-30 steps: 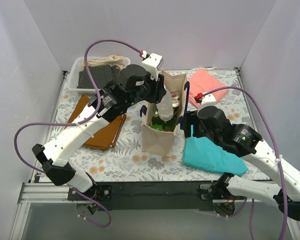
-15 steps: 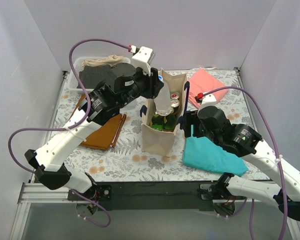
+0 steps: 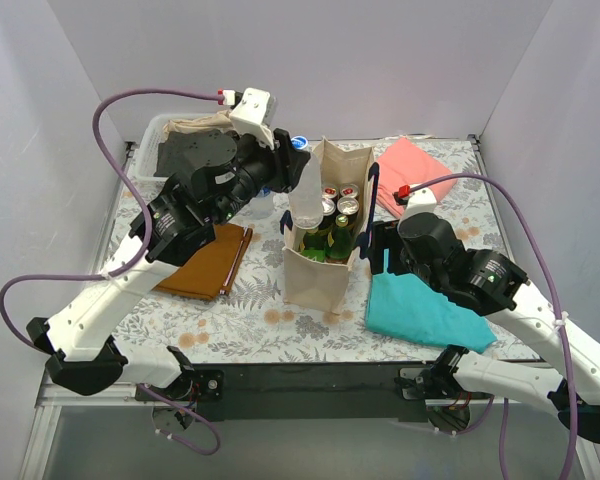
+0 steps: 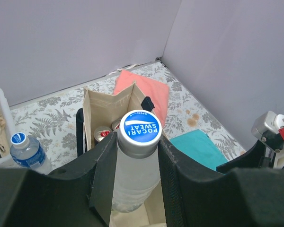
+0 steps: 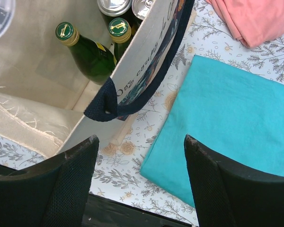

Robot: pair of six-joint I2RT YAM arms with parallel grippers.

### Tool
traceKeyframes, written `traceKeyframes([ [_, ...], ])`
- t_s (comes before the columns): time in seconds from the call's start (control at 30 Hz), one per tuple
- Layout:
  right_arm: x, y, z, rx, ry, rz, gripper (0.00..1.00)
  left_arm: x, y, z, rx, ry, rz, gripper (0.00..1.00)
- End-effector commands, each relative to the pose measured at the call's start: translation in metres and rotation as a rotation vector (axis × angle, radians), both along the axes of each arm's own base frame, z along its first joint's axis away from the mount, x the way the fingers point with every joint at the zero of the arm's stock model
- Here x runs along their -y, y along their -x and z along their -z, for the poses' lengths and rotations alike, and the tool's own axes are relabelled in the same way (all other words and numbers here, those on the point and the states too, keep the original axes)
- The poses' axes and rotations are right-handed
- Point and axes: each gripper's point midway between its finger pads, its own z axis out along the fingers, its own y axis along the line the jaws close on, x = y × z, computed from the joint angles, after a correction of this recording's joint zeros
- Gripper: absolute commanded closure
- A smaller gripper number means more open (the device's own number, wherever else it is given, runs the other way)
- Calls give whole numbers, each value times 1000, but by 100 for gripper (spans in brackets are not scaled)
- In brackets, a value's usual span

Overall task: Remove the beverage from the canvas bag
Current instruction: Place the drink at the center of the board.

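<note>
The bag (image 3: 315,280) stood upright at mid-table, its mouth open. Inside it were two green bottles (image 5: 87,49) with gold caps, leaning against each other, and behind them silver cans (image 5: 114,5) at the far end. A white basket (image 3: 152,135) at the far left corner held a dark cloth and a beige one. A small water bottle (image 4: 28,151) with a blue cap stood on the table between basket and bag.

The left gripper (image 4: 135,175) was clamped narrowly on the beverage (image 4: 138,163), a cloudy plastic bottle with a blue Pocari Sweat cap, held upright over the bag's left side. Its base was at about rim height; whether it had cleared the rim could not be told.

The right gripper (image 5: 139,142) hovered beside the bag's right wall, jaws apart with nothing between them, just below the navy handle (image 5: 132,92) that looped down that side. The bag was beige, tall and boxy, with printing on its right face. A teal cloth (image 5: 236,123) lay beside it, and a pink cloth (image 3: 410,170) farther back.
</note>
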Motion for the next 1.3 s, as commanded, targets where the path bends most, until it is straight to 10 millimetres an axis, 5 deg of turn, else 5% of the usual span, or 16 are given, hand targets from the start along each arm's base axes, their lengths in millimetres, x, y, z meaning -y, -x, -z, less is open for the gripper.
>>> traceKeyframes([
  [0.0,2,-2,-6,27,-23,21,22,-35,13,-82,192,198,-73,100],
  [0.37,0,-3,-7,26,-15,12,22,-61,4,-88,245,180,-203,100],
  [0.87,-2,-4,-7,28,-10,4,21,-73,-24,-57,263,45,-374,100],
  [1.27,0,-3,-4,27,-6,3,21,-80,-68,-27,210,40,-389,100],
])
